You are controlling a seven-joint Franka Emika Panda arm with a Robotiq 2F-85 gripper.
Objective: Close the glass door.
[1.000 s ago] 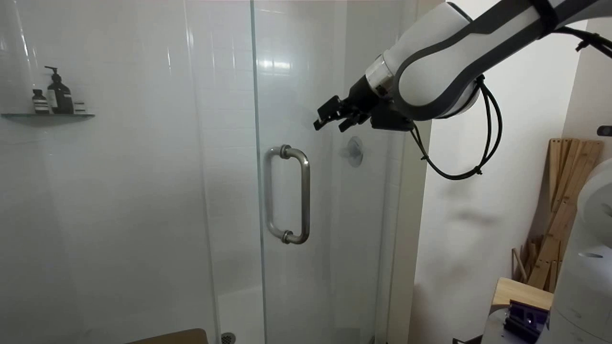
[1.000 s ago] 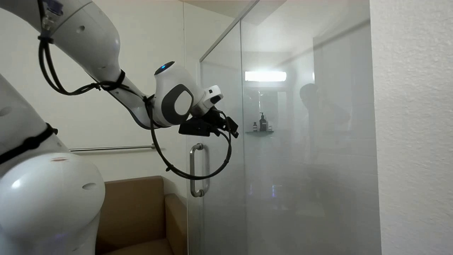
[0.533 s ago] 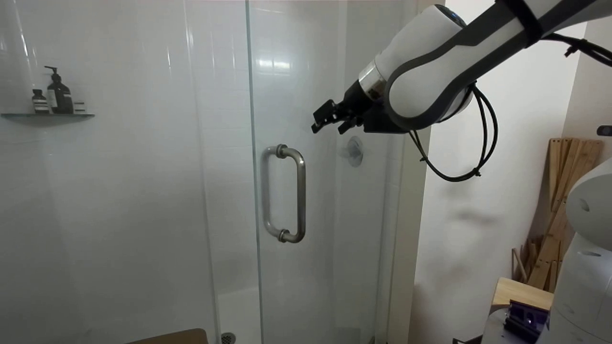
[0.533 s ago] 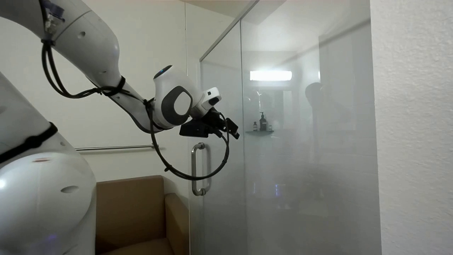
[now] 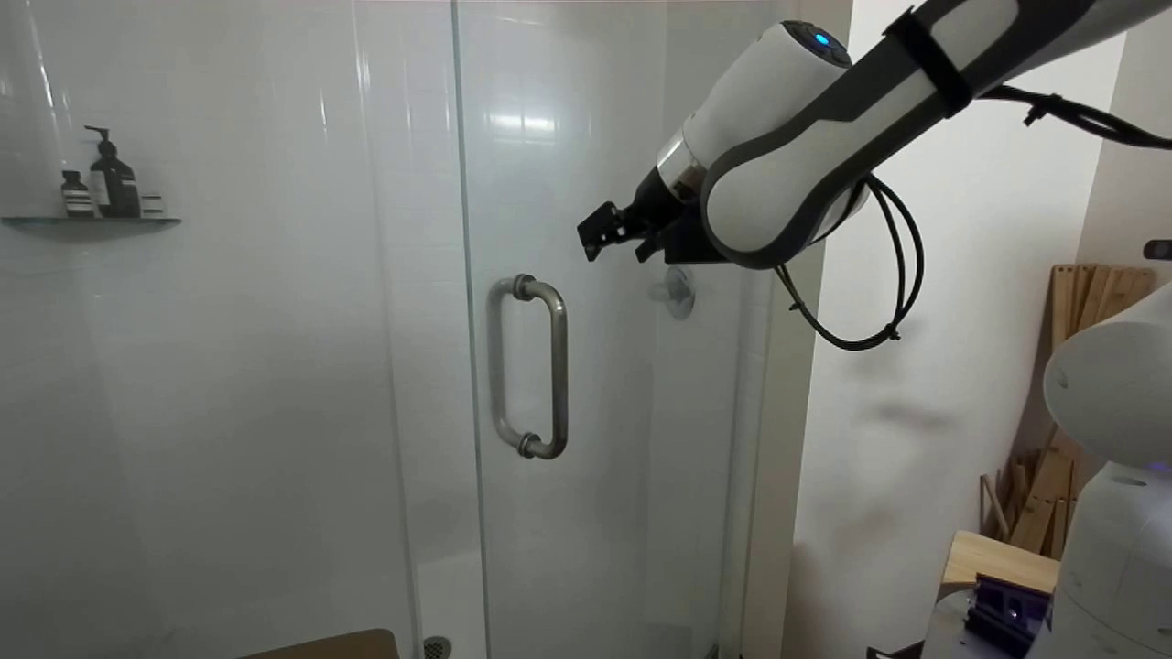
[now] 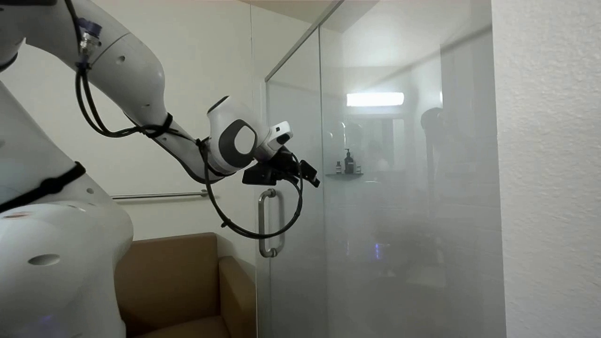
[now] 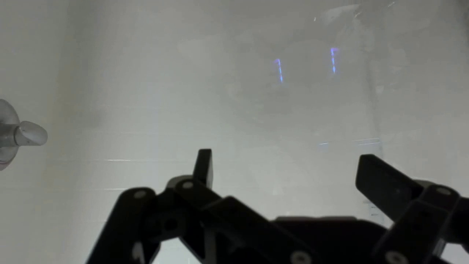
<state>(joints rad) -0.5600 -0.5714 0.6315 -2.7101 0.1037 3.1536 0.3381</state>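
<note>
Wide-spread pincer (image 5: 616,249) poised above the handle (image 5: 559,366)

The fingers (image 7: 206,165) are parted wide, with nothing seen gripped between them. Straight beyond the tips, the glass door (image 5: 586,540) is presented, tall and clear; whether it is being touched cannot be told. And below the pincer, in both exterior views, there is the handle, its upright metal bar unheld. Past the free edge (image 5: 475,412), on the handle's side, a gap seems to be shown, so the door is judged ajar and the closing unfinished.

Now, the handling: weight should be expected, though once swinging, little force ought to be needed. The sheet will likely be found stiff, slick, and breakable if knocked hard. A slow, flat push is best given near the free edge, where leverage is greatest; if a grip is wanted, the handle's upright bar should be taken, the rounded metal being possibly slippery too.

Further out, through the glass, a shower tap (image 7: 31,132) is seen, and well apart from the pincer, bottles (image 5: 114,183) are lined up on a shelf (image 5: 37,221).
</note>
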